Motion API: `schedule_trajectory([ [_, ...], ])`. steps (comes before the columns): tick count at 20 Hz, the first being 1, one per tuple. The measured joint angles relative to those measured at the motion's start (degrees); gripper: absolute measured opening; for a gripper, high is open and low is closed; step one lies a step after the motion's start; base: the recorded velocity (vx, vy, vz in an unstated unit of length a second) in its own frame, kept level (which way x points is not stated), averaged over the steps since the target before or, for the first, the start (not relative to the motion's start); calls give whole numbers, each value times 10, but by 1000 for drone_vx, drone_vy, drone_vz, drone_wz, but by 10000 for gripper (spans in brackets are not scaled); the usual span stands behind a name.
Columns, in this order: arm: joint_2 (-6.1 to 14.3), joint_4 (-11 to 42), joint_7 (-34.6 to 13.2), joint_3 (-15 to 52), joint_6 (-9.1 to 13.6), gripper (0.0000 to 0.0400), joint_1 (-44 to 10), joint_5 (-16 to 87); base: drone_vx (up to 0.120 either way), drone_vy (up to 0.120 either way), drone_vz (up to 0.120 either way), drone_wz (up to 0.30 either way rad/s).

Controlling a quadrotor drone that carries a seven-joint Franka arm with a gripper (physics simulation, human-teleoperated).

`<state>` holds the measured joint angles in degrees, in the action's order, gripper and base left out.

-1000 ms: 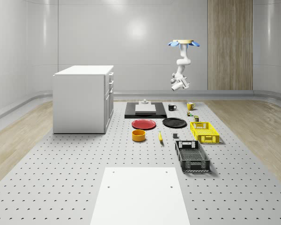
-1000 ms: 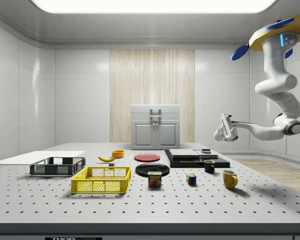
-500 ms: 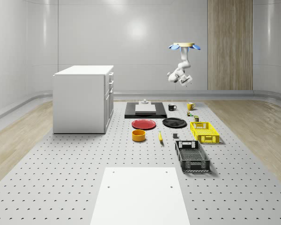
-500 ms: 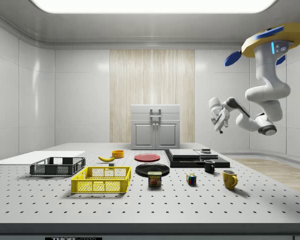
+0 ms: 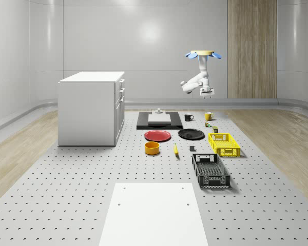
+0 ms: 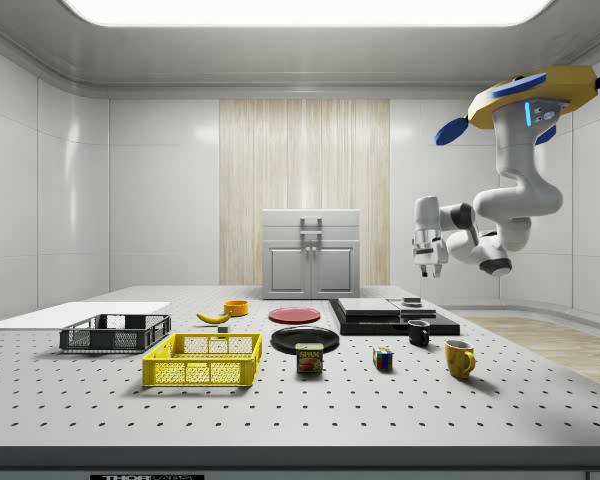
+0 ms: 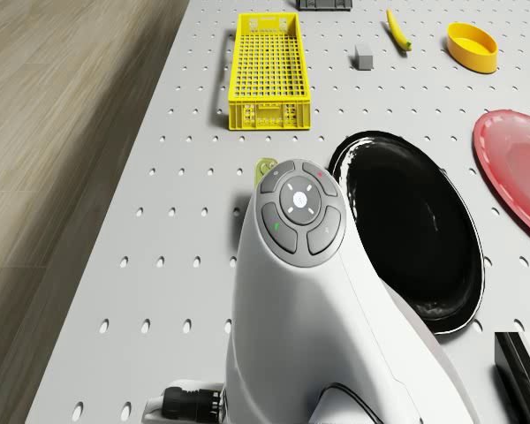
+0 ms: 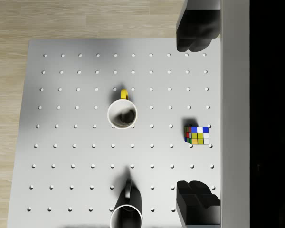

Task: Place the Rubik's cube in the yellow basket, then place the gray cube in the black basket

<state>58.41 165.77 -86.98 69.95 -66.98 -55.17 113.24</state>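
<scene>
Since a moment ago the arm has swung round so the end effector (image 6: 429,268) now points straight down, high above the far end of the desk (image 5: 66,200), with the drone (image 6: 528,92) hovering above it. The Rubik's cube (image 8: 196,135) sits on the desk near the yellow mug (image 8: 122,113), off to one side of the fingers' line, so I'd centre over it before descending squarely. The fingers (image 8: 194,28) stand wide apart, holding and touching nothing. The yellow basket (image 5: 224,144) waits nearby.

Rubik's cube (image 8: 197,136) beside yellow mug (image 8: 122,113) (apart).
</scene>
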Motion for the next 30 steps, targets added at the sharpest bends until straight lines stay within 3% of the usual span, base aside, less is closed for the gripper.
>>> schedule_trajectory([
  [6, 23, 2, -23, 17, 0, 400, -32, 3, 120, -67, -120, 0],
  [17, 59, 0, -42, 33, -23, 400, -55, -10, 120, 0, -120, 0],
  [25, 83, -2, -50, 42, -43, 400, -65, -22, 10, 0, -120, 0],
  [30, 97, -3, -55, 46, -56, 400, -70, -30, 120, 0, -120, 0],
])
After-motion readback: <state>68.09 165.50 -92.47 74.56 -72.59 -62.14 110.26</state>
